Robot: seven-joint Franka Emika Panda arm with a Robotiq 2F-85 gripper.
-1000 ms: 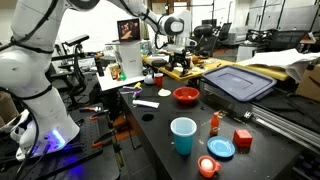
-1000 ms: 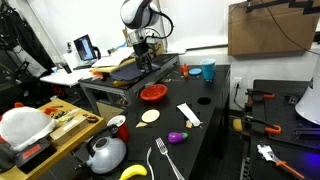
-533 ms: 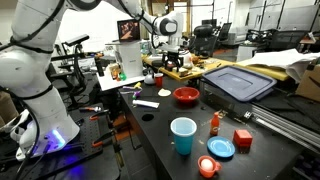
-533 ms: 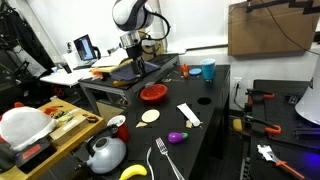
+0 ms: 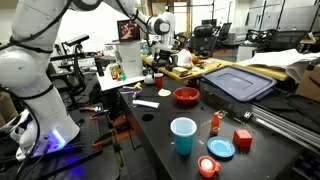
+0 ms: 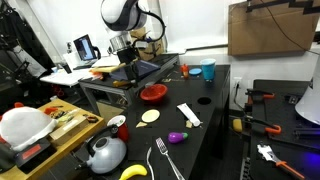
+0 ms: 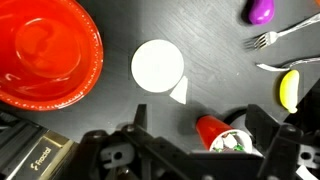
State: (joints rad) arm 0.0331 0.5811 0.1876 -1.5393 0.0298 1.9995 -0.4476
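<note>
**Gripper open high over the table; small cup showing between the fingers**

Landmark for this entry: the red bowl (image 7: pixel 45 50).

The Panda arm (image 6: pixel 120 15) is reaching out over the bench. Its gripper (image 6: pixel 127 62) is hanging well above the black table (image 6: pixel 212 108), higher than the bowl and off to one side of it. The jaws are standing wide apart with nothing between them. The wrist view is showing the fingers (image 7: pixel 136 138) spread along the lower edge of the frame.

The white disc (image 7: pixel 157 66) is lying flat just beside the bowl, not touching it.

The red-and-white cup (image 7: pixel 222 136) is standing upright on the far side of the disc from the bowl, near the disc but apart from it. In an exterior view the cup (image 6: pixel 117 124) is sitting close to the table edge.

Cup against gripper: in the wrist view the cup is appearing inside the gap between the fingers, nearer one finger than the other. It is lying well below the fingertips, and nothing is touching it.

Handling, as a judgement: the cup is looking small, light and stiff. Its wall is probably smooth and so a little slippery, and it would be breakable if ceramic. The sensible hold is across the rim from above, one finger on each side of the wall, with a gentle squeeze.

A fork (image 7: pixel 285 38) and a purple eggplant (image 7: pixel 262 10) are lying farther from the bowl than the disc.
</note>
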